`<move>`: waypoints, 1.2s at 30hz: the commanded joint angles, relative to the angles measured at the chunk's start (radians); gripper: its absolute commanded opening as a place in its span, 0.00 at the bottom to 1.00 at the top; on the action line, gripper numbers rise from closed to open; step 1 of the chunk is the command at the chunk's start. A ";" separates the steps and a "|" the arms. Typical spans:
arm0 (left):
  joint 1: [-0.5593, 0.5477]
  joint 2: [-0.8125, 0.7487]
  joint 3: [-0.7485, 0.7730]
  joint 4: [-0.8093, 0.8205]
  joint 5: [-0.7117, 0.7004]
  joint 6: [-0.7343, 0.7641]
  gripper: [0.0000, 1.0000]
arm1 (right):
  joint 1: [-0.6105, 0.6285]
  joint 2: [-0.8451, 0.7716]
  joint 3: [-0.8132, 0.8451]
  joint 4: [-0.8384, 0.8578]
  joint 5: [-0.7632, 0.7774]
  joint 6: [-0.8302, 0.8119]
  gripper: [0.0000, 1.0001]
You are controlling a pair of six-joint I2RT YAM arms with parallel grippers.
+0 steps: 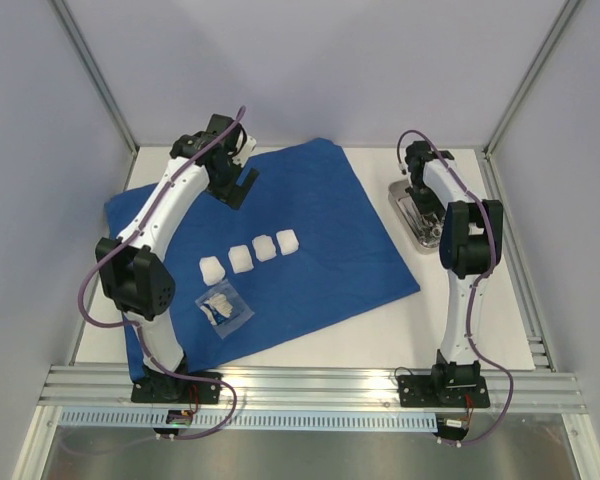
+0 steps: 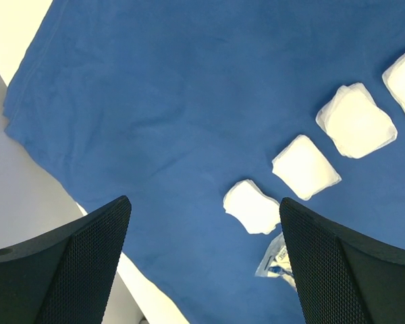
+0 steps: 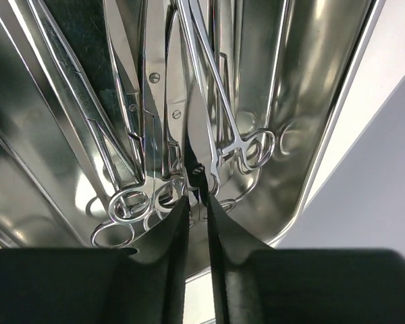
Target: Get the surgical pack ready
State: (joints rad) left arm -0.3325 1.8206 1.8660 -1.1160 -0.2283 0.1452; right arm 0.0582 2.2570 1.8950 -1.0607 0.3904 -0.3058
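The royal-blue drape [image 1: 320,210] [image 2: 155,101] lies spread flat across the table. Several white gauze squares [image 1: 252,253] [image 2: 305,166] sit in a diagonal row on it. My left gripper [image 1: 242,185] [image 2: 204,200] hangs open above the drape's far left part, with nothing between its fingers. The steel tray [image 1: 428,243] [image 3: 324,101] stands on the bare table to the right of the drape and holds several silver scissor-like instruments [image 3: 148,101]. My right gripper [image 1: 418,195] [image 3: 197,197] reaches down into the tray. Its jaws are pinched narrowly on the ring-handle end of one instrument [image 3: 191,145].
A clear plastic packet [image 1: 223,310] [image 2: 278,260] lies on the drape's near left part, just below the gauze row. Grey walls with metal frame posts enclose the table on three sides. A metal rail runs along the near edge by both arm bases.
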 commanded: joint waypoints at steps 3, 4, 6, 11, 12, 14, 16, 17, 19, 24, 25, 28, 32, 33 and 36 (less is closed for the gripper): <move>-0.002 0.014 0.001 0.024 -0.060 0.024 1.00 | 0.002 -0.033 0.030 0.007 -0.012 0.004 0.31; 0.000 0.017 0.001 0.022 -0.066 0.025 1.00 | 0.003 -0.040 0.038 0.005 -0.022 0.010 0.34; 0.007 0.017 -0.002 0.022 -0.069 0.022 1.00 | 0.003 -0.066 0.052 -0.002 -0.034 0.022 0.43; 0.072 -0.006 -0.005 -0.007 -0.046 0.019 1.00 | 0.029 -0.155 0.131 -0.019 -0.018 0.102 0.50; 0.084 -0.017 -0.011 -0.010 -0.039 0.019 1.00 | 0.038 -0.174 0.137 -0.019 -0.033 0.118 0.52; 0.125 -0.044 -0.051 -0.015 0.004 0.022 0.94 | 0.070 -0.246 0.124 0.005 -0.067 0.187 0.55; 0.151 -0.095 -0.088 -0.030 0.047 0.030 0.86 | 0.092 -0.336 0.078 0.075 -0.165 0.267 0.57; 0.170 -0.127 -0.134 -0.036 0.096 0.033 0.81 | 0.123 -0.368 0.009 0.111 -0.204 0.293 0.60; 0.185 -0.156 -0.191 -0.050 0.139 0.039 0.79 | 0.166 -0.453 -0.080 0.233 -0.295 0.347 0.62; 0.320 -0.156 -0.332 -0.096 0.377 0.036 0.71 | 0.316 -0.485 -0.252 0.430 -0.613 0.500 0.69; 0.326 -0.141 -0.340 -0.105 0.439 0.037 0.70 | 0.325 -0.461 -0.257 0.471 -0.652 0.525 0.70; 0.363 -0.066 -0.344 -0.122 0.474 0.043 0.71 | 0.364 -0.410 -0.240 0.485 -0.664 0.574 0.68; 0.360 -0.011 -0.366 -0.075 0.642 0.033 0.76 | 0.405 -0.384 -0.240 0.473 -0.651 0.562 0.66; 0.362 0.002 -0.373 -0.038 0.636 0.025 0.75 | 0.405 -0.382 -0.246 0.472 -0.653 0.568 0.65; 0.360 0.080 -0.387 0.002 0.563 0.010 0.66 | 0.407 -0.390 -0.270 0.466 -0.645 0.568 0.65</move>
State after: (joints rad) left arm 0.0303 1.8496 1.4849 -1.1755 0.2985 0.1631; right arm 0.4603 1.8957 1.6241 -0.6392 -0.2340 0.2314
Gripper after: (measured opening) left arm 0.681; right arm 0.652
